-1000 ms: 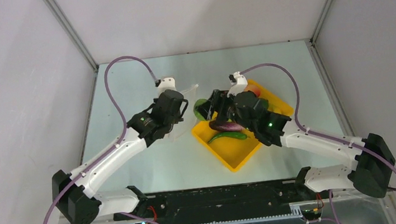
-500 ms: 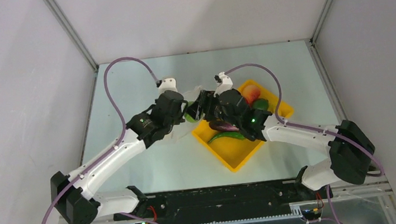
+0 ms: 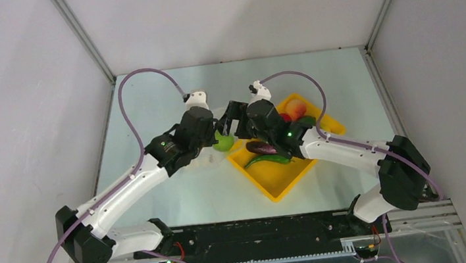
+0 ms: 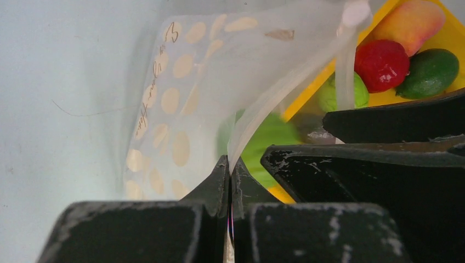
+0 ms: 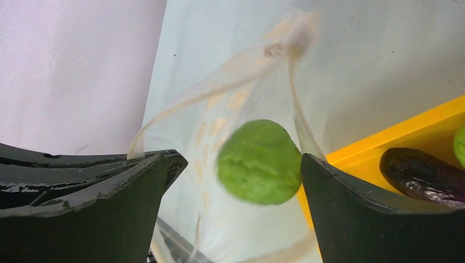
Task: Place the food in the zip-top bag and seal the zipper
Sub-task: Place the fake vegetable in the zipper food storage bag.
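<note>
Right now your left claw (image 4: pixel 229 181) is pinching its fingers tight together on the zip-top bag (image 4: pixel 181 93), gripping it by the mouth edge. The zipper (image 4: pixel 290 82) is running up and away from those fingertips, and the dotted sheet is spreading off to that claw's left over the table (image 4: pixel 66 82).

Your right claw (image 5: pixel 241 160) is standing spread wide and gripping nothing. A green round fruit (image 5: pixel 259 161) is showing between its fingers, blurred, clear of one finger and hard up against the other; you cannot tell whether it is touching that one. Just beyond those fingertips the bag's mouth is gaping, its two lips arching apart past the fruit.

Off to the right claw's right the yellow tray (image 5: pixel 384 134) is lying with the eggplant (image 5: pixel 422 178) in it. Ahead of the left claw and to its right, the tomato (image 4: pixel 382 64), the peach (image 4: pixel 411 23) and a dark green fruit (image 4: pixel 427 72) are sitting bunched together in the tray. From above, the two claws are facing each other, fingertips near, and the green chili pepper (image 3: pixel 267 160) is lying behind the right claw, beside the eggplant.
</note>
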